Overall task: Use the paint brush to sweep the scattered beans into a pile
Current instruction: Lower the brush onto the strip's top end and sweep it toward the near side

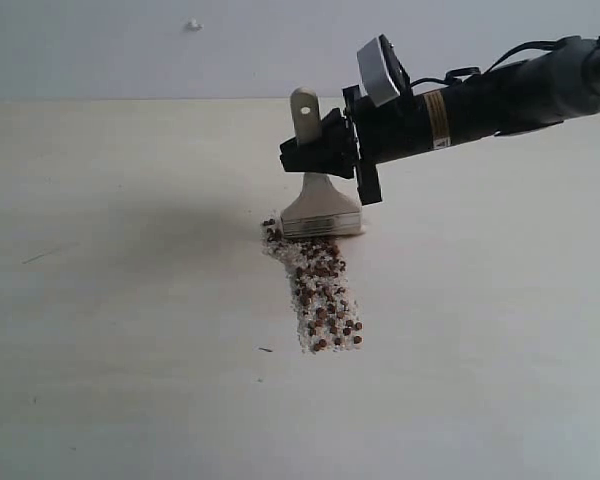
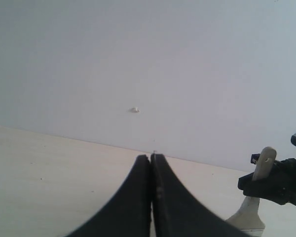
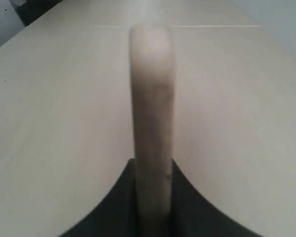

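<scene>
**Right gripper** (image 1: 316, 150): my working tool. Its jaws are drawn in on the paint brush (image 1: 321, 203) and clamp the flat wooden handle from both sides, just below the end with the hole. In the right wrist view the dark fingers (image 3: 121, 197) press against the handle's two faces, and the handle (image 3: 152, 98) runs straight away from the camera. My right arm reaches in from the right, roughly level above the table (image 1: 130, 300).

**Paint brush**: held upright with its long axis near vertical. The holed handle end points up and leans slightly left; the head points down. The bristle edge touches the table and the broad face is turned toward the near side. It stands a little right of the table's middle.

**Beans** (image 1: 323, 290): reddish-brown pellets mixed with whitish crumbs, lying in one long band rather than a heap. The band begins at the bristles, its far end touching them, and runs toward the near side, drifting slightly right. It is somewhat narrower than the brush head. A few pellets sit at the head's left corner.

**Left gripper** (image 2: 151, 160): jaws pressed fully together, holding nothing. It is well to the left of the brush (image 2: 260, 170) and points at the far wall (image 2: 138, 49).
</scene>
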`<control>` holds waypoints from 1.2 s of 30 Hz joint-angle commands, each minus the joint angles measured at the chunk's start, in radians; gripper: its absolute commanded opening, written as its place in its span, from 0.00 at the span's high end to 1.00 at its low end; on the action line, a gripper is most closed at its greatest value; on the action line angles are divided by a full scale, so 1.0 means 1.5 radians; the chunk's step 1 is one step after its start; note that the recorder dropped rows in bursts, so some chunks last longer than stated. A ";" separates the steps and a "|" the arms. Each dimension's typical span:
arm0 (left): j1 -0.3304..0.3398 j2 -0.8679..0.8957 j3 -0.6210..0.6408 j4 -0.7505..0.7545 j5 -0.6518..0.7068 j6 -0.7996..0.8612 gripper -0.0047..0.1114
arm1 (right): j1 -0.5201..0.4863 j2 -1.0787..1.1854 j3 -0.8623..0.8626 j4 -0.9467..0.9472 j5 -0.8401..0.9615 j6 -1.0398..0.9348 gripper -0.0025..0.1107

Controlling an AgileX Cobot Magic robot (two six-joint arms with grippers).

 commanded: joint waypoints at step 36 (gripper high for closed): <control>-0.005 -0.004 0.002 0.001 0.002 0.001 0.96 | 0.046 -0.066 -0.012 -0.051 0.012 0.103 0.98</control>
